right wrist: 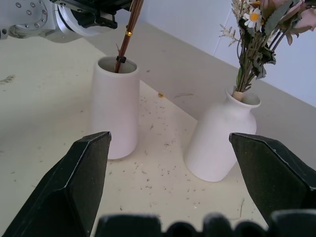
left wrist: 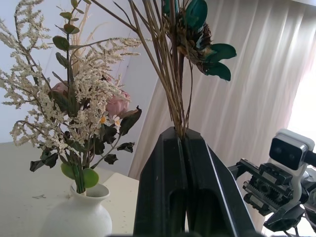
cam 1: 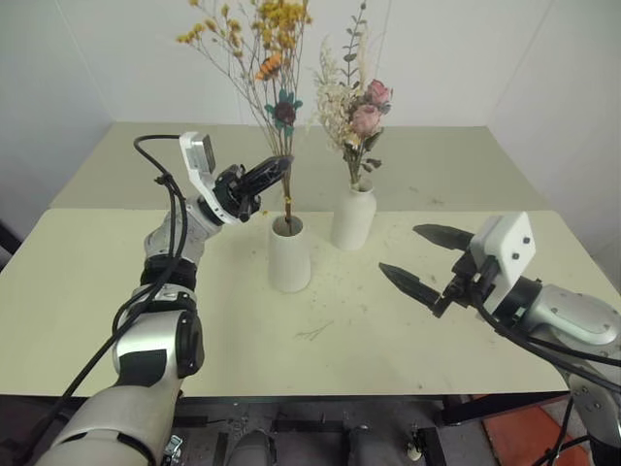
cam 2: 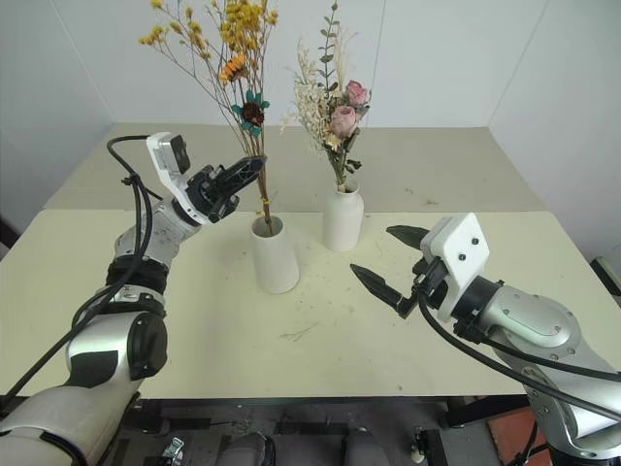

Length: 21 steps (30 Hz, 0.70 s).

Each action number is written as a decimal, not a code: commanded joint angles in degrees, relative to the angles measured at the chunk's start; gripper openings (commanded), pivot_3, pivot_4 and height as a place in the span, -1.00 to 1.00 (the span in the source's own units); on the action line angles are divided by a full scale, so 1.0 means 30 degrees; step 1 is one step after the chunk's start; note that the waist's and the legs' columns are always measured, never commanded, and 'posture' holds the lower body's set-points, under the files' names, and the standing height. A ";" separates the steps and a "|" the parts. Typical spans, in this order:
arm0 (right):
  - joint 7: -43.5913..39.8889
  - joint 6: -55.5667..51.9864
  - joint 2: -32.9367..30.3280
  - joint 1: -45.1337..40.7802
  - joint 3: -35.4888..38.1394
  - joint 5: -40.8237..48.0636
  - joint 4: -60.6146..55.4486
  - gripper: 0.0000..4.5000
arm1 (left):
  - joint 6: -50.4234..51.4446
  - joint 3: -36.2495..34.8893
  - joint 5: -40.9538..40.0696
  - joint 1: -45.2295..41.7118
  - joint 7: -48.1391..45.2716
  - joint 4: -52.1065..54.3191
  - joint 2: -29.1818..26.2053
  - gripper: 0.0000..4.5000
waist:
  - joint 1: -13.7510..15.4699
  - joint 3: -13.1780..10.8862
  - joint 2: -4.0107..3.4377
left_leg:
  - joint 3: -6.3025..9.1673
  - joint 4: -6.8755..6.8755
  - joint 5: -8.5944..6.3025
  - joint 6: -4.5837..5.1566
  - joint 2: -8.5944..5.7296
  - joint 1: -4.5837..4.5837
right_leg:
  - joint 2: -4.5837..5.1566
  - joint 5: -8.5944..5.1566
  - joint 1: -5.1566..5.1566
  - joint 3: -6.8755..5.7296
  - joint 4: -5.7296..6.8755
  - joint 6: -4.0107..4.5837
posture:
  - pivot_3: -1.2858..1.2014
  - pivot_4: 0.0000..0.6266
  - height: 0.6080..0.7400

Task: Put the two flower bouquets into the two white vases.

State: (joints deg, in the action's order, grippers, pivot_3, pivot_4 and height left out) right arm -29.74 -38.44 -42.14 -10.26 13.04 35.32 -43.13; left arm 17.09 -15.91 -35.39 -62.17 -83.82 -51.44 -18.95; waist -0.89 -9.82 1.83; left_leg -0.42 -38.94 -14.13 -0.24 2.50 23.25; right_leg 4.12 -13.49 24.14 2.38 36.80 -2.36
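Left gripper clamped on yellow bouquet stems, ends already in cone vase: lower straight w/o tipping vase, then release; right gripper wide open, empty.

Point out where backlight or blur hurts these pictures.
Left wrist view: the bright curtain backlights the yellow-orange bouquet's stems and the dark left gripper. Right wrist view: the right gripper is blurred up close, both vases sharp.
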 commanded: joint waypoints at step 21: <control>-0.0271 0.1286 0.0331 -0.0267 -0.0357 -0.1186 0.0341 1.00 | 0.0006 0.1585 0.2561 0.4237 0.0335 0.4395 -0.3289 0.72 | 0.0005 0.0000 -0.0001 | 0.0005 -0.0002 0.0000 0.0000 0.0007 -0.0005 | -0.0006 0.0000 0.0004 0.0001 0.0012 0.0000 | 0.03 -0.52 1.00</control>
State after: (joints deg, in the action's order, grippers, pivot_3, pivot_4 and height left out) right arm -30.35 -36.25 -41.17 -10.68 11.45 32.17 -41.26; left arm 16.64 -10.39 -27.96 -48.99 -83.68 -41.09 -26.98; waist -0.88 -9.82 1.82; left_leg -0.40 -38.94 -14.13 -0.24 2.52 23.24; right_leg 4.10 -13.49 24.15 2.38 36.84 -2.35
